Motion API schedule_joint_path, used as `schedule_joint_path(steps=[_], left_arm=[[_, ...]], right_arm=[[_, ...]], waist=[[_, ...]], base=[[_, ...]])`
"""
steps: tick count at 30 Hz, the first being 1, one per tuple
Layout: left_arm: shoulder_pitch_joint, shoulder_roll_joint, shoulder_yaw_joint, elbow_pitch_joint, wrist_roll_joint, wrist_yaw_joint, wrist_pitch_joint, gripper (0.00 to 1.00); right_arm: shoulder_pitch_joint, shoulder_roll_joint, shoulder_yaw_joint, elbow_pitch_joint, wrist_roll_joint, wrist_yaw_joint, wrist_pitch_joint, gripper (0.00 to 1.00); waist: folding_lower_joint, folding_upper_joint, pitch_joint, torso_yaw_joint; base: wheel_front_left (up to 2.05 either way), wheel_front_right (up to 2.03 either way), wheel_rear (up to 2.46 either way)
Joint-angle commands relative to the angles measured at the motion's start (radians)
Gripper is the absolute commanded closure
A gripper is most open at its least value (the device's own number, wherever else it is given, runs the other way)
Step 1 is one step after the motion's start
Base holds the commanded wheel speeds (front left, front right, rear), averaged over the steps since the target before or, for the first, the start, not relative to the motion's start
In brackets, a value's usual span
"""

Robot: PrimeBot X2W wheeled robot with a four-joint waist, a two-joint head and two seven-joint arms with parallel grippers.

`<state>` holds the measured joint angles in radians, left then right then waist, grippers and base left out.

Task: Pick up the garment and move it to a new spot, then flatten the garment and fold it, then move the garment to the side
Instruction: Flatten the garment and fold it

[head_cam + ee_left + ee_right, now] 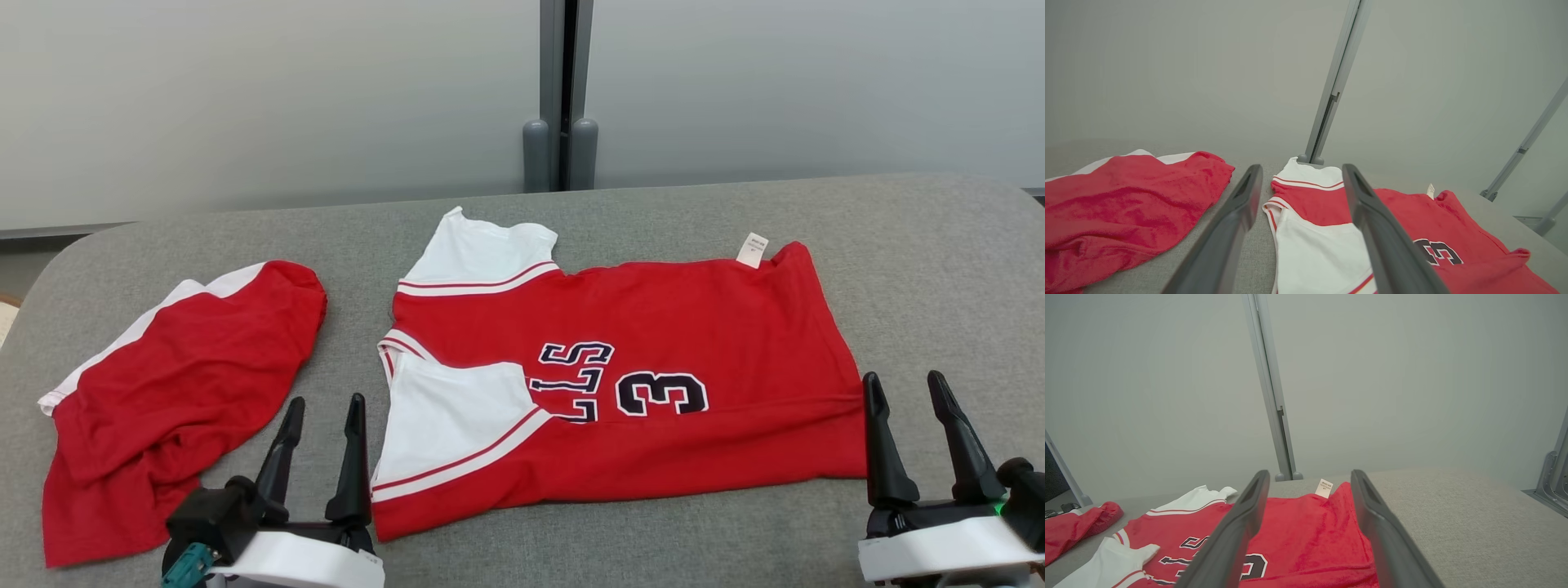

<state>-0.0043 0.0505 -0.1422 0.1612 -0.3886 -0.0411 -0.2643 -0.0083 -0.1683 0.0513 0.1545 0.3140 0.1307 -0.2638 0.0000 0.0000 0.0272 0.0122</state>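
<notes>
A red jersey, the garment (669,343), lies spread sideways on the grey table, white sleeves to the left, dark letters and a "3" on its front, a white tag at its far right corner. It also shows in the left wrist view as the garment (1314,200) and in the right wrist view as the garment (1310,526). My left gripper (325,402) stands open near the front edge, just left of the lower white sleeve, holding nothing. My right gripper (904,379) is open too, just off the garment's right hem, empty.
A second red and white garment (175,384) lies crumpled at the table's left. The grey padded table (922,261) has bare room at the right and back. Behind it stands a pale wall with a grey post (560,122).
</notes>
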Motion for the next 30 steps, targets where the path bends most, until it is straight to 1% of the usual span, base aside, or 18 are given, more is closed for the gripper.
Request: schedule_joint_path(steps=[1,2,4,7,9,13,19,22,26,27,28,29,30], left_arm=[[0.007,0.002,-0.017,0.01,-0.015,0.01,0.0,0.0],[0.007,0.002,-0.017,0.01,-0.015,0.01,0.0,0.0],[0.011,0.003,-0.028,0.029,-0.014,0.025,0.0,0.0],[0.001,0.002,-0.057,0.104,-0.003,0.045,0.0,0.0],[-0.017,0.002,-0.074,0.177,0.012,0.063,0.0,0.0],[-0.052,0.002,-0.101,0.318,0.015,0.085,0.0,0.0],[-0.115,0.003,-0.1,0.507,0.011,0.14,0.0,0.0],[-0.147,0.002,-0.101,0.574,-0.001,0.144,0.0,0.0],[-0.173,0.001,-0.126,0.655,-0.02,0.124,0.019,0.0],[-0.179,0.001,-0.136,0.67,-0.024,0.117,0.026,0.55],[-0.185,-0.001,-0.147,0.683,-0.029,0.109,0.027,0.87],[-0.191,-0.002,-0.157,0.69,-0.032,0.1,0.026,1.0],[-0.2,-0.002,-0.163,0.691,-0.035,0.097,0.022,1.0]], right_arm=[[0.011,0.008,-0.006,-0.008,-0.009,0.0,-0.001,0.0],[0.011,0.008,-0.006,-0.008,-0.009,0.0,-0.001,0.0],[0.014,0.01,-0.011,-0.012,-0.01,0.0,-0.001,0.0],[0.009,0.008,-0.009,-0.014,-0.012,0.0,-0.001,0.0],[0.002,0.003,-0.009,-0.01,-0.014,0.0,-0.001,0.0],[-0.008,0.011,-0.029,-0.004,-0.017,0.0,-0.001,0.0],[-0.012,0.019,-0.025,-0.001,-0.019,0.0,-0.001,0.0],[-0.017,0.022,-0.033,-0.003,-0.018,0.0,-0.001,0.0],[-0.017,0.028,-0.046,0.002,-0.018,0.0,-0.001,0.0],[-0.017,0.029,-0.05,0.008,-0.018,0.0,-0.001,0.0],[-0.017,0.029,-0.053,0.018,-0.02,0.0,-0.001,0.0],[-0.018,0.031,-0.057,0.031,-0.021,0.0,-0.001,0.0],[-0.022,0.031,-0.059,0.047,-0.024,0.0,-0.001,0.0]], waist=[[0.0,0.0,-0.007,-0.008],[0.0,0.0,-0.007,-0.008],[0.0,0.0,-0.008,-0.014],[0.0,0.0,-0.007,-0.022],[0.0,0.0,-0.004,-0.03],[0.0,0.0,0.007,-0.049],[0.0,0.0,0.024,-0.078],[0.0,0.0,0.035,-0.088],[0.0,0.0,0.045,-0.096],[0.0,0.0,0.048,-0.096],[0.0,0.0,0.05,-0.095],[0.0,0.0,0.053,-0.093],[0.0,0.0,0.055,-0.09]], base=[[0.0,0.0,0.0],[0.0,0.0,0.0],[0.0,0.0,0.0],[0.0,0.0,0.0],[0.0,0.0,0.0],[0.0,0.0,0.0],[0.0,0.0,0.0],[0.0,0.0,0.0],[0.0,0.0,0.0],[0.0,0.0,0.0],[0.0,0.0,0.0],[0.0,0.0,0.0],[0.0,0.0,0.0]])
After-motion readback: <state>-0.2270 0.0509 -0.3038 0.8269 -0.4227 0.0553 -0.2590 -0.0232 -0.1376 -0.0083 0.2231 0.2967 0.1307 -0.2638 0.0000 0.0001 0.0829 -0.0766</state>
